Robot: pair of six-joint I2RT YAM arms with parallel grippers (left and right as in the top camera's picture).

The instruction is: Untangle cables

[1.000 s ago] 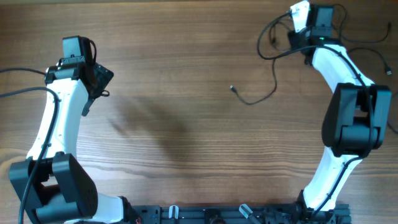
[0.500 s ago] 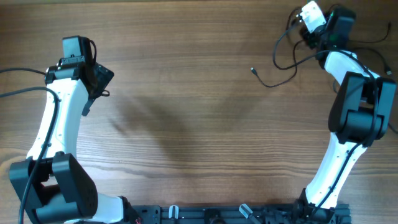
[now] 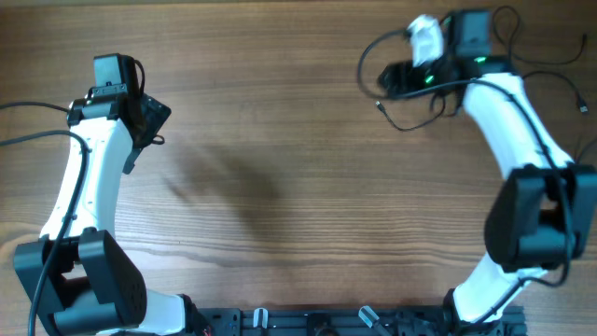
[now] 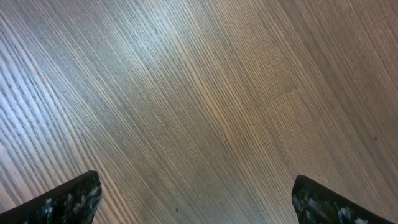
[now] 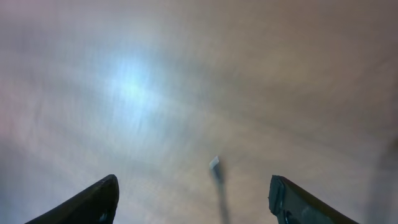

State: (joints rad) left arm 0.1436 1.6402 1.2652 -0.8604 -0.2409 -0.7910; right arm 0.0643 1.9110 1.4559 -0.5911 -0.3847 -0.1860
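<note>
Thin black cables lie at the far right of the wooden table. One loops from the back edge down to a small plug end, and others trail off toward the right edge. My right gripper hovers over this loop, pointing left. In the blurred right wrist view the right gripper is open, and a silver-tipped plug lies on the wood between the fingers, untouched. My left gripper hangs far off at the left. In the left wrist view the left gripper is open over bare wood.
The table is brown wood. Thicker black wires run from the left arm off the left edge. A dark rail with the arm bases lines the front edge.
The right gripper dragged the cable's plug end right and back, opened and let go, then swung left over the loop. The left arm has not moved.
</note>
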